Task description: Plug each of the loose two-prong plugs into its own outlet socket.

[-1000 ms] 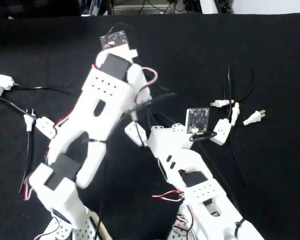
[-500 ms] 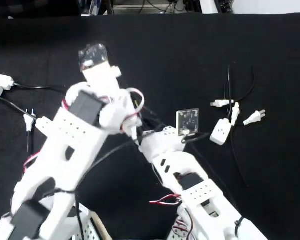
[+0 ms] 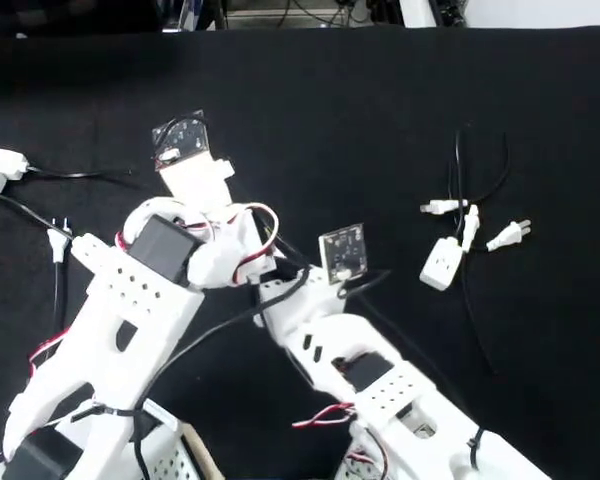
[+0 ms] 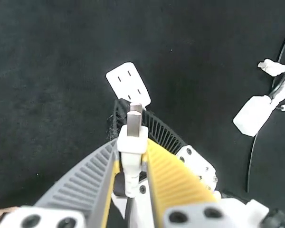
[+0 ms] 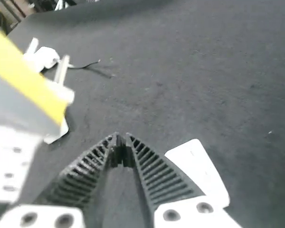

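Scanning the high view, I note several loose white plugs (image 3: 507,236) lying on the black cloth surface (image 3: 380,110). Left wrist view: left tool (image 4: 132,143) clamps a white two-prong plug (image 4: 133,135), prongs aimed at the white flat outlet socket (image 4: 128,84). Right wrist view: right tool (image 5: 119,151) pinched closed beside it.

table cover (image 3: 380,100): black cloth, matt
plug (image 4: 131,135): smooth white plastic, dull metal prongs
outlet socket (image 4: 128,84): smooth white plastic
left gripper (image 4: 132,143): ribbed plastic, matt
right gripper (image 5: 119,144): ribbed dark plastic

plug (image 4: 131,134) in left pincer (image 4: 132,146) just before outlet socket (image 4: 128,84), right pincer (image 5: 120,148) beside it, second socket (image 3: 440,263) well apart rightward
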Controlling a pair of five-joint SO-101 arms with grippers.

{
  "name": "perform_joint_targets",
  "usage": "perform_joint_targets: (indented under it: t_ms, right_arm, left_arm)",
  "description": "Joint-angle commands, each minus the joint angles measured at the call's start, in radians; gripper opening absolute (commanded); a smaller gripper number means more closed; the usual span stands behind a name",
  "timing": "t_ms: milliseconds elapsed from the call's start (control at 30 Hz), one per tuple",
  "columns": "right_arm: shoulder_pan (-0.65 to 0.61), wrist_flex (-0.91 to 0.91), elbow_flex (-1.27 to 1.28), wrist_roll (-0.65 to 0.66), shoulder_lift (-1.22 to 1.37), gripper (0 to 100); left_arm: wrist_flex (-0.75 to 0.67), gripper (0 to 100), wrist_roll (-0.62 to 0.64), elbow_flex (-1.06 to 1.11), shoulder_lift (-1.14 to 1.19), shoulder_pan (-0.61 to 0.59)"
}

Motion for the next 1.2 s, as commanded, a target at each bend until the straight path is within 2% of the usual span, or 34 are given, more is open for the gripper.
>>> perform_joint_targets:
  t_ms: [0,167,367,467,567,733,1167]
  right_arm:
    - [-0.052,0.063,0.004,-0.003,-0.099,1.2]
    - [-0.049,0.262,0.022,-0.003,-0.397,1.3]
    - [-0.044,0.661,0.018,-0.011,-0.866,1.3]
    - [-0.037,0.807,0.007,-0.012,-1.044,1.3]
    - [-0.04,0.802,0.007,-0.014,-0.993,1.2]
    - [-0.035,0.787,0.008,-0.014,-0.977,1.2]
    - [-0.041,0.904,-0.016,-0.003,-0.977,1.2]
  left_arm:
    - [0.014,3,0.0,-0.016,-0.032,-0.002]
    - [0.089,3,-0.049,-0.041,-0.031,0.005]
    - [0.115,3,-0.049,-0.036,-0.032,0.007]
    - [0.129,3,-0.051,-0.035,-0.031,0.064]
    - [0.132,3,-0.072,-0.031,-0.021,0.101]
    - [0.094,3,-0.077,0.005,-0.031,0.097]
    - [0.091,3,-0.092,-0.01,-0.032,0.093]
